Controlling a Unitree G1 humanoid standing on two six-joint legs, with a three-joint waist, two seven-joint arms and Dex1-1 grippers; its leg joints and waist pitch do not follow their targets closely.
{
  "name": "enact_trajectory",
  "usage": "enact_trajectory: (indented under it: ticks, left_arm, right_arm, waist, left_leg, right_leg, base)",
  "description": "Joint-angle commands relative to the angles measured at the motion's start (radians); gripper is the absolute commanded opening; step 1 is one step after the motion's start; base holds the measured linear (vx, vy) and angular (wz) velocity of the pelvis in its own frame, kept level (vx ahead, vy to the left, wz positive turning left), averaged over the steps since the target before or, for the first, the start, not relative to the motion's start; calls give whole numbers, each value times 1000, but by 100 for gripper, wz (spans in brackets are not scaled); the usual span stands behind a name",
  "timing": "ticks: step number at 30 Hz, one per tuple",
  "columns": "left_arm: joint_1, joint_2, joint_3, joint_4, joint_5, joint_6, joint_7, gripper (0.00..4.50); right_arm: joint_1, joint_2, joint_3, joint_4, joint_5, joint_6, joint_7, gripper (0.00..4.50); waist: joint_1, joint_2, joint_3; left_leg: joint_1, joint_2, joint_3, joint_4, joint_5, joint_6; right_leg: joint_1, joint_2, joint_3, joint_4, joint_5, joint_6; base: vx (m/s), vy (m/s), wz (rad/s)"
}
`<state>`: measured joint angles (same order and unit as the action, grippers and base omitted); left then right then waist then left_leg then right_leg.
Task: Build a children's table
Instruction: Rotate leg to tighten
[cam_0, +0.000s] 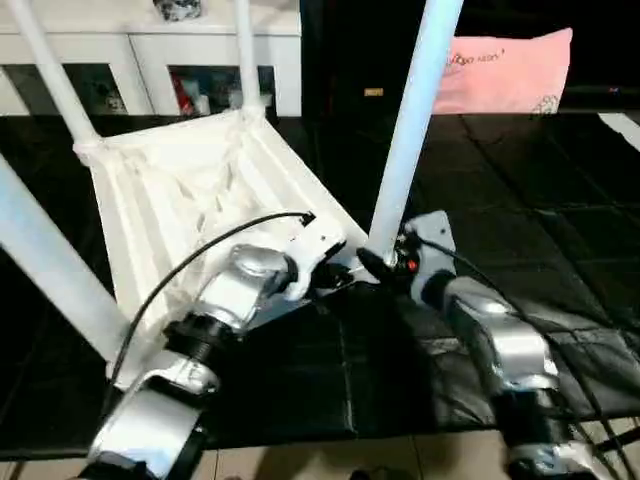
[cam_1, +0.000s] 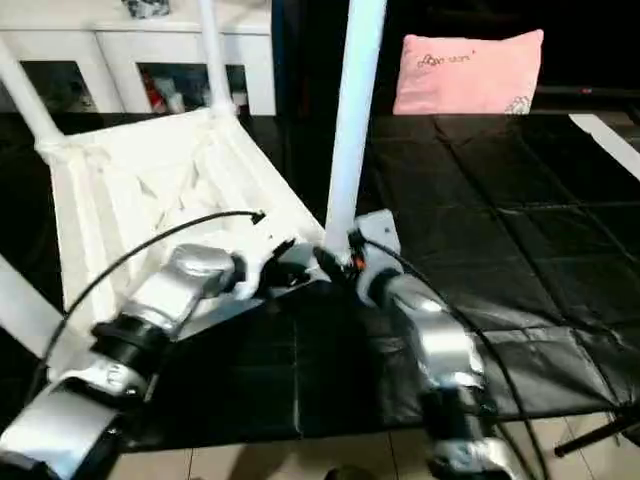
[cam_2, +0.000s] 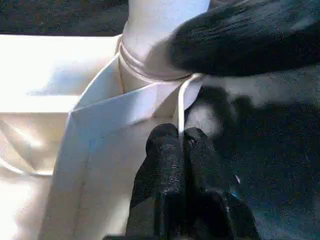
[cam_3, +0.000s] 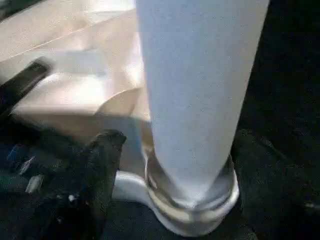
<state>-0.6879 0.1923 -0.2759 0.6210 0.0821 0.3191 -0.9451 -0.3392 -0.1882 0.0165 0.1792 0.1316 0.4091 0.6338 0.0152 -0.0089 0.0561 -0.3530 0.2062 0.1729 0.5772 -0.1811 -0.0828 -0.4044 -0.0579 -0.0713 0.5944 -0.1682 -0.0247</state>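
Tabletop (cam_0: 190, 190) of the children's table lay upside down on a black padded surface (cam_0: 520, 230), its white ribbed underside facing up and tilted toward the robot. Four long white legs rose from its round corner sockets: two at the far corners (cam_0: 60, 80) (cam_0: 246, 50), one at the near left (cam_0: 50, 260), and one at the near right corner (cam_0: 410, 120), standing almost upright.

At that near right corner both grippers met. The left gripper (cam_2: 181, 142) had its two black fingers clenched together, pinching the thin white edge of the tabletop's rim just beside the socket (cam_3: 192, 207). The right gripper (cam_0: 385, 265) sat at the foot of the near right leg; one black finger (cam_3: 102, 165) stood just beside the socket, apart from the leg, and the fingers looked spread and released, gripping nothing. Its other finger could not be made out.

Silver forearms reached in from the bottom, a black cable (cam_0: 200, 250) arching over the left one.

Behind the table stood a white cabinet (cam_0: 150, 50) with glass doors, and a pink pillow (cam_0: 505, 70) rested further back on the right. A pale floor strip (cam_0: 300, 460) showed along the near edge.
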Motion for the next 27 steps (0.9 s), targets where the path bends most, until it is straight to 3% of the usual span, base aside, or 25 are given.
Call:
enact_trajectory:
  ticks: [1, 5, 6, 10, 14, 17, 21, 24, 25, 27]
  left_arm:
    - [12, 26, -36, -21, -9, -96, -103, 0]
    - [17, 67, -72, -21, -20, -144, -222, 0]
    - [16, 77, -83, -16, -16, -149, -248, 0]
    - [15, 126, -148, 0, 3, -250, -386, 0]
    - [2, 147, -177, 24, 1, -322, -486, 0]
    - [-10, 151, -185, 42, 4, -351, -519, 0]
    - [-28, 158, -207, 68, 13, -397, -566, 0]
    - [-34, 157, -208, 79, 18, -413, -574, 0]
    - [-38, 152, -205, 90, 21, -421, -575, 0]
    - [-40, 151, -206, 95, 23, -427, -576, 0]
  right_arm:
    - [12, -41, 8, -35, 52, -42, 133, 394]
    - [33, -161, 16, -30, 104, -71, 335, 428]
    - [40, -198, 29, -32, 115, -72, 400, 445]
    - [13, -282, 63, 10, 128, -89, 555, 445]
    - [-46, -299, 99, 102, 98, -165, 626, 445]
    - [-72, -305, 128, 143, 99, -191, 683, 445]
    - [-122, -284, 161, 220, 98, -219, 762, 407]
    - [-142, -274, 175, 253, 97, -229, 789, 387]
    - [-155, -267, 190, 277, 95, -238, 813, 374]
    - [-162, -263, 199, 288, 97, -241, 829, 366]
  waist:
    - [12, -5, -66]
    - [28, -3, -67]
    - [34, -3, -65]
    - [47, -5, -67]
    - [51, -5, -67]
    - [65, -3, -68]
    - [75, -3, -71]
    - [77, -6, -72]
    - [77, -11, -72]
    - [78, -10, -72]
  left_leg:
    - [-5, 18, -3, -54, -182, 80]
    - [4, 21, -1, -53, -191, 81]
    - [10, 23, 2, -52, -199, 82]
    - [4, 23, -2, -53, -192, 80]
    - [3, 22, 2, -51, -188, 72]
    - [9, 27, 1, -51, -190, 64]
    - [8, 29, 3, -49, -176, 70]
    - [3, 27, 2, -49, -165, 69]
    - [2, 26, 3, -48, -164, 71]
    - [2, 27, 2, -48, -161, 72]
  right_leg:
    - [63, -73, 50, -82, -263, -169]
    - [59, -73, 48, -82, -273, -179]
    - [53, -72, 50, -83, -271, -187]
    - [59, -75, 48, -77, -264, -188]
    - [57, -75, 47, -77, -279, -190]
    - [55, -75, 47, -74, -281, -194]
    - [55, -75, 47, -64, -219, -219]
    - [61, -76, 46, -62, -205, -222]
    - [61, -75, 46, -63, -211, -218]
    - [61, -78, 46, -63, -230, -212]
  base:
    - [0, 0, 0]
    - [0, 0, 0]
    - [0, 0, 0]
    - [0, 0, 0]
    - [0, 0, 0]
    - [0, 0, 0]
    - [0, 0, 0]
    - [0, 0, 0]
    - [0, 0, 0]
    - [0, 0, 0]
